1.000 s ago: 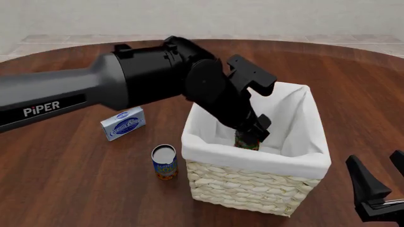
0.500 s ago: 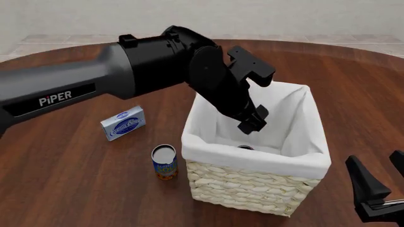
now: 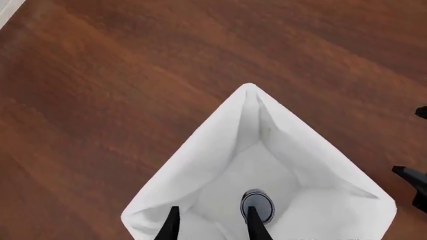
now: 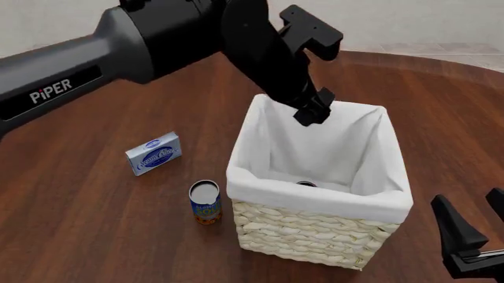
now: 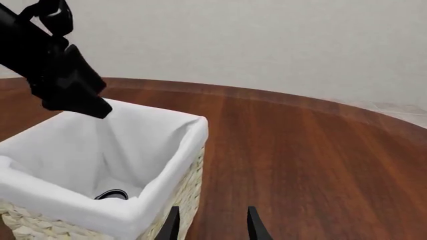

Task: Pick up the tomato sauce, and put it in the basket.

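The tomato sauce [image 4: 306, 184] stands on the floor of the basket [image 4: 315, 197], with only its grey top showing over the white lining. The left wrist view looks straight down on the can [image 3: 257, 205] inside the basket [image 3: 200, 150]. My left gripper [image 4: 313, 111] hangs above the basket's far rim, open and holding nothing; its fingertips [image 3: 172, 225] are spread apart. My right gripper [image 4: 468, 206] waits open near the table's front right, beside the basket [image 5: 180, 150]. The can's top [image 5: 112, 194] shows in the right wrist view too.
A can with a blue and orange label [image 4: 205, 202] stands just left of the basket. A small blue and white box [image 4: 153, 153] lies farther left on the wooden table. The right gripper's fingers [image 3: 413, 180] edge into the left wrist view.
My left gripper let go of the tomato sauce inside the basket, then rose up and back out of it. The can stays on the basket floor. The right arm has not moved.
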Robot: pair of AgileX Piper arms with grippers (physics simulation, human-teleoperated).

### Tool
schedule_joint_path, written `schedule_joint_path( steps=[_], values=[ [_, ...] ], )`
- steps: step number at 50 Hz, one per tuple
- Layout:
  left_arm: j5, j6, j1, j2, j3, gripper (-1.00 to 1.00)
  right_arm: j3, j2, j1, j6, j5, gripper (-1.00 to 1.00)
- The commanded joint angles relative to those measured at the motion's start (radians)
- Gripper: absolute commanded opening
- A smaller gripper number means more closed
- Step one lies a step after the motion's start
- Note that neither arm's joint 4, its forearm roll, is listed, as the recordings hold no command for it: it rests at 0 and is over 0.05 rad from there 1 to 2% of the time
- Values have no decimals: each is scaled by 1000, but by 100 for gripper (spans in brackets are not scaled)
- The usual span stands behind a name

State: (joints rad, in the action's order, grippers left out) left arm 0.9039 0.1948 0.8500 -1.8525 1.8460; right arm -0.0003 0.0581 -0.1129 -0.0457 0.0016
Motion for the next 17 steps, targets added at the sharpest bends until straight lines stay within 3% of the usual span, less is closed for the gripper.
schedule_joint_path(
  steps=[1, 17],
  values=[
    [46, 34, -9, 12, 76, 100, 0, -8, -3, -1, 9, 100],
    [77, 67, -22, 30, 146, 100, 0, 1, -6, -1, -2, 100]
  ],
)
